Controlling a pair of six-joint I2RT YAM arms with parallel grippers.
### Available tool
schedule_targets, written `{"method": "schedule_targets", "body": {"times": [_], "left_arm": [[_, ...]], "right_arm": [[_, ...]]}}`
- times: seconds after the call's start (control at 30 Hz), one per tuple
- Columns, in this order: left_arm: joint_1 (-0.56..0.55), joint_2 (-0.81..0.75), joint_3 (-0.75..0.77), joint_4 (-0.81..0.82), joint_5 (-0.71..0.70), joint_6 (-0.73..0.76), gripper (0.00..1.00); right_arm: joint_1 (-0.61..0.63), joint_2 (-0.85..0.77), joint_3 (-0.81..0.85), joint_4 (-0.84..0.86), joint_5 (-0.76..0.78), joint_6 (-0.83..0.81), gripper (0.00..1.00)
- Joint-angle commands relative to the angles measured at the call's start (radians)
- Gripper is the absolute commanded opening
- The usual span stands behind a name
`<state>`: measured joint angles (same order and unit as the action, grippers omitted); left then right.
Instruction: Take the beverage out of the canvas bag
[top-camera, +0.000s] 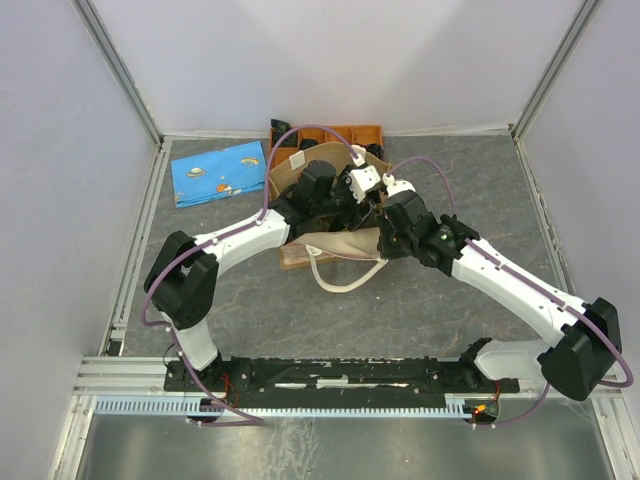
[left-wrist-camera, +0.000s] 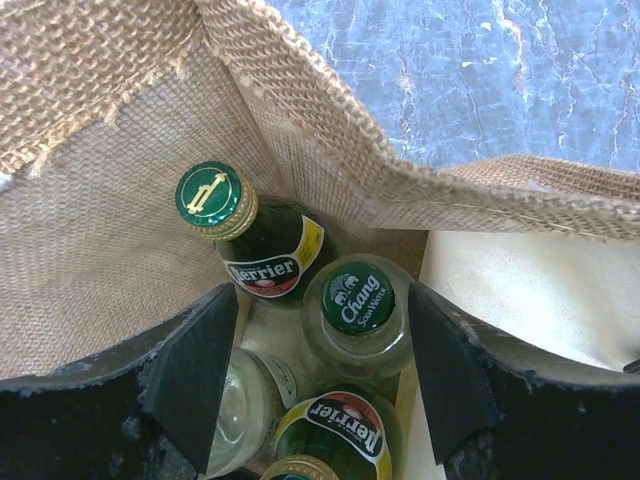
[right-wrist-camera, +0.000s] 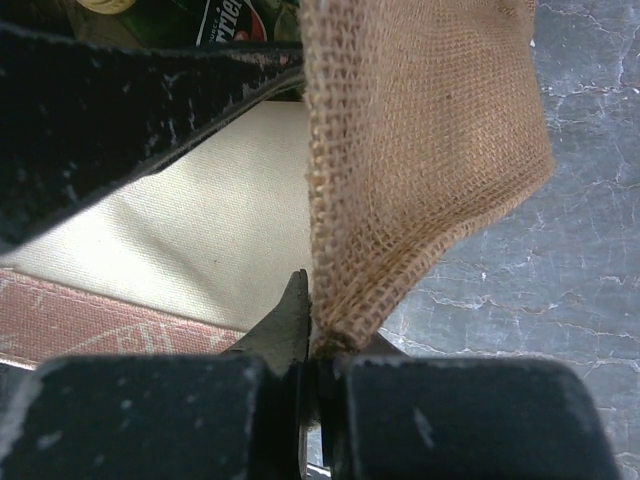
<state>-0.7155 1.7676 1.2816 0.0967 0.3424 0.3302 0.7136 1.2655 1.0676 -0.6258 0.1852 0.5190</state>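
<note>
The canvas bag stands at the table's back middle, its mouth open and a cream handle hanging toward me. In the left wrist view several bottles stand inside the bag: a green Perrier bottle, a clear Chang soda water bottle, a clear bottle and a second Perrier bottle. My left gripper is open just above them, with the Chang bottle between its fingers and not touched. My right gripper is shut on the bag's woven rim, holding it open.
A flat blue patterned pouch lies left of the bag. An orange compartmented tray sits behind it against the back wall. Metal rails edge the grey stone-patterned table. Both arms meet over the bag.
</note>
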Motion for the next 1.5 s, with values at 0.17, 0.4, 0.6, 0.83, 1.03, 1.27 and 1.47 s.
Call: {"method": "schedule_targets", "body": {"times": [0.17,0.4,0.6,0.83,1.03,1.27,1.47], "left_arm": [[-0.007,0.013,0.010,0.013,0.050,0.020,0.16],[-0.007,0.008,0.016,0.008,0.062,0.024,0.03],[-0.007,-0.005,0.056,0.026,0.060,0.030,0.03],[-0.007,-0.007,0.130,-0.002,0.061,0.044,0.05],[-0.008,0.013,0.121,-0.028,0.075,0.041,0.33],[-0.012,0.012,0.079,0.030,0.069,0.030,0.56],[-0.012,0.027,0.072,0.066,0.072,0.022,0.59]], "right_arm": [[0.016,-0.010,0.081,0.027,-0.014,-0.043,0.00],[0.015,-0.008,0.072,0.033,-0.007,-0.045,0.00],[0.016,-0.004,0.061,0.044,-0.004,-0.046,0.00],[0.015,-0.002,0.054,0.060,-0.006,-0.045,0.00],[0.016,-0.003,0.040,0.064,-0.012,-0.046,0.00],[0.016,0.005,0.039,0.070,-0.016,-0.046,0.00],[0.015,0.018,0.044,0.069,-0.008,-0.049,0.00]]}}
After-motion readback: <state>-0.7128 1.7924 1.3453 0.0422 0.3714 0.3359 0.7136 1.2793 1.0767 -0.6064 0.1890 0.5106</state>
